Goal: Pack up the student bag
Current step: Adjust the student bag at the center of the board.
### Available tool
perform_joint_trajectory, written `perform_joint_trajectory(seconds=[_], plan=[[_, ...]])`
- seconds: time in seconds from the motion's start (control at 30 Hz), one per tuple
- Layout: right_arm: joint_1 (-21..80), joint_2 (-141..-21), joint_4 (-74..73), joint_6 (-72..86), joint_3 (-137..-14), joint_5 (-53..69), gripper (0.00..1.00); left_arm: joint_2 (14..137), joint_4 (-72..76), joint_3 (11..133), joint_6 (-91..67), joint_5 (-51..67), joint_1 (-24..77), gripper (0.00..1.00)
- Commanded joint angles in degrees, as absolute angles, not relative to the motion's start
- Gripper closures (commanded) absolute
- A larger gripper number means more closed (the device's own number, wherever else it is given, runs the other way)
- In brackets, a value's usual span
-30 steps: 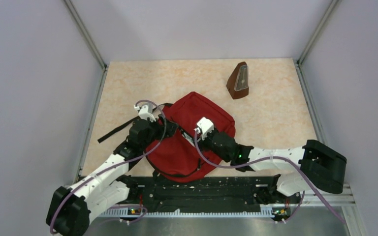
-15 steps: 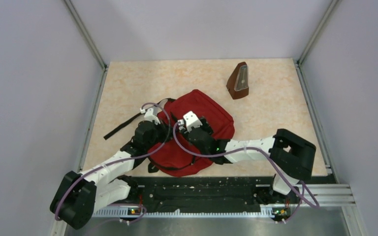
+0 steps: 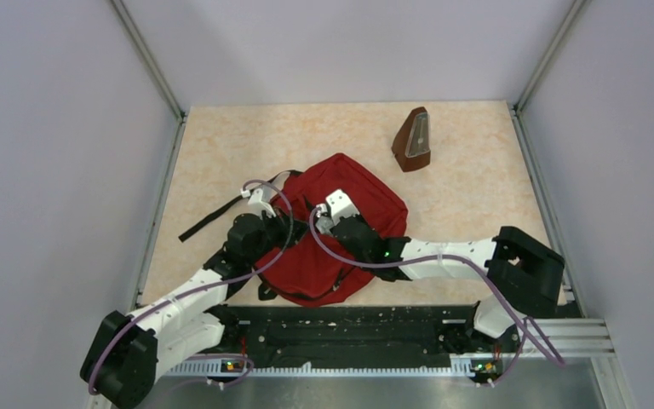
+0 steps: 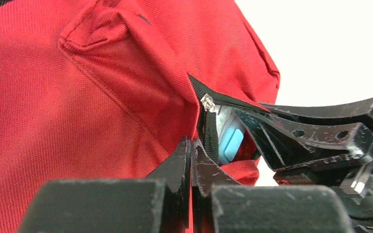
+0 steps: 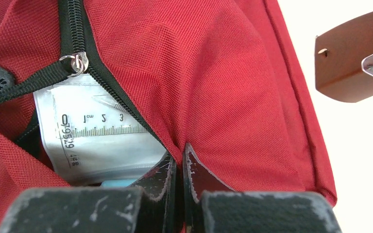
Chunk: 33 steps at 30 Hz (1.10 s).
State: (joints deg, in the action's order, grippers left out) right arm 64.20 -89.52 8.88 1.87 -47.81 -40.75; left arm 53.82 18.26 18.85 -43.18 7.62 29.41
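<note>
Two pinches hold the student bag [image 3: 353, 183] at its unzipped mouth. My left gripper [image 4: 192, 145] is clamped on the red fabric edge, the zipper pull [image 4: 207, 103] just beyond its tips. My right gripper [image 5: 177, 151] is closed on the opposite lip, a clear ruler [image 5: 102, 138] showing inside the bag to its left. A brown metronome [image 3: 413, 141] stands well beyond the right gripper.
</note>
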Motion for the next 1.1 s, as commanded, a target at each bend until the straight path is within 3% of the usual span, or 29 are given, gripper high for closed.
perform_joint_trajectory(seconds=[0.0, 0.03, 0.2, 0.33, 0.37, 0.47, 0.73, 1.07], plan=[[63.53, -86.62, 5.97, 4.15, -46.87, -36.22, 1.00, 53.80, 22.10, 16.44, -46.55, 7.69, 29.63, 1.00], [63.66, -86.53, 6.02, 4.54, -46.97, -35.34, 1.00, 54.30, 23.41, 15.92, -47.21, 8.39, 29.93, 0.96], [65.45, -86.22, 6.15, 5.96, -48.16, -32.63, 1.00, 56.91, 30.12, 14.36, -49.81, 9.20, 32.02, 0.57], [66.08, -84.47, 6.39, 7.67, -48.90, -28.27, 1.00, 60.78, 31.68, 15.68, -49.89, 9.76, 32.88, 0.48], [66.28, -83.78, 6.46, 7.96, -49.01, -27.67, 1.00, 61.85, 32.42, 15.99, -49.84, 10.33, 33.11, 0.52], [66.49, -81.87, 6.03, 8.55, -49.40, -27.14, 1.00, 61.71, 33.49, 17.01, -48.86, 11.59, 33.25, 0.98], [66.47, -85.62, 2.64, 9.47, -50.60, -31.79, 1.00, 43.66, 25.41, 23.22, -40.03, 12.57, 34.12, 1.00], [66.40, -96.13, 2.34, 14.13, -50.77, -35.95, 1.00, 37.55, 13.80, 22.81, -39.99, 4.79, 34.16, 1.00]])
